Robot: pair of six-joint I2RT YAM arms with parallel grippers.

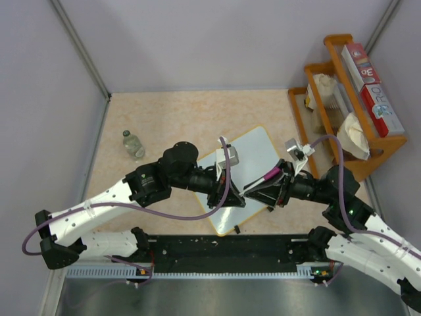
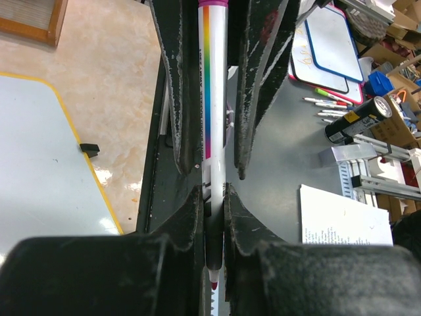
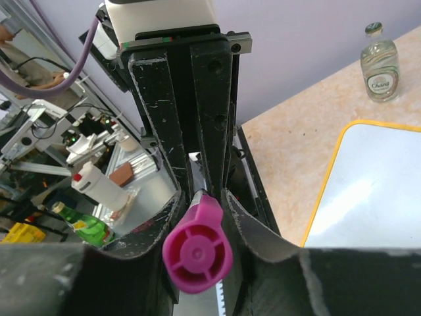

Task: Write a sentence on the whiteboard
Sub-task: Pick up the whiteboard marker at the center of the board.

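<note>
Arms cover the middle and the near part of the whiteboard from above, so only its far corner at 1 o'clock and a strip at 6 o'clock show. The board lies flat on the desk at the centre, under both tools. The left wrist view shows its yellow rim and one black clip.

The left tool is clenched on a white marker with a rainbow stripe. The near end of the marker shows a small reddish point, too blurred to name. The right tool has its fingers narrowly around the magenta cap at the other end. Whether they already press on it, I cannot tell.

A wooden rack stands at 2 o'clock from the board. It holds flat boxes and crumpled white bags. A clear bottle stands at 9 o'clock, well apart; its content is hard to make out.
</note>
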